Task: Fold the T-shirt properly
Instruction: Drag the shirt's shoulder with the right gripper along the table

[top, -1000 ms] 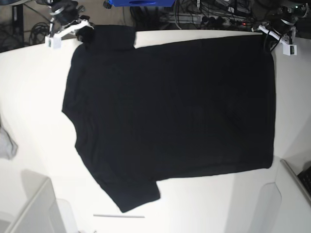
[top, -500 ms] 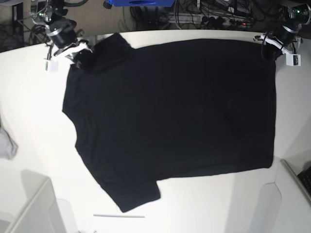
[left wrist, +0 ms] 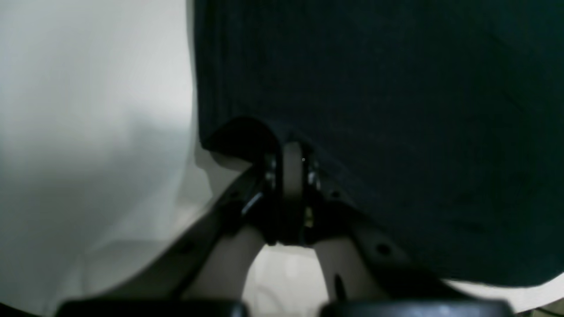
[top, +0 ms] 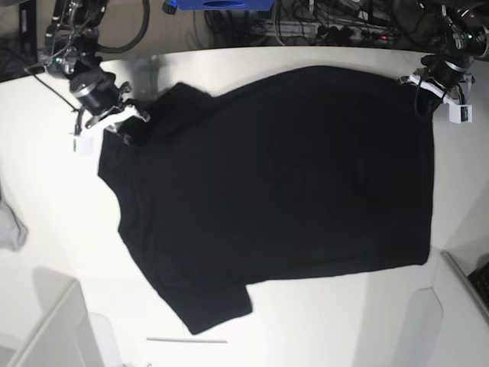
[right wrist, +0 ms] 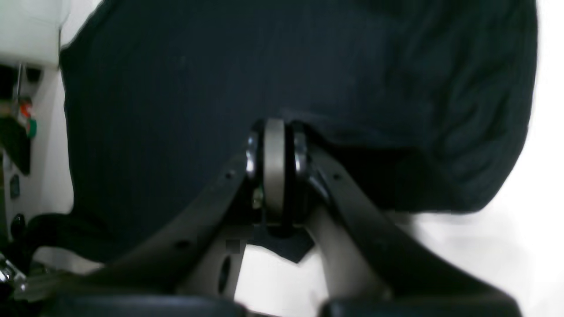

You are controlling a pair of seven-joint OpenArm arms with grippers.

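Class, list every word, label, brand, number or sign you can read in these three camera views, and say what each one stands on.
None can be read.
T-shirt: plain black on the side showing, no print or label in view.
White tags beside the left pincer and right pincer: too small to show any text.
Blue object at the far table edge: no lettering legible.
Wrist views: too blurred; no text seen.

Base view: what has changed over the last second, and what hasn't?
The right gripper, shut on the T-shirt at its far sleeve, has pulled that corner down the image and inward. The left gripper, shut on the far hem corner, drew it in slightly. The near sleeve and hem stayed flat on the table.
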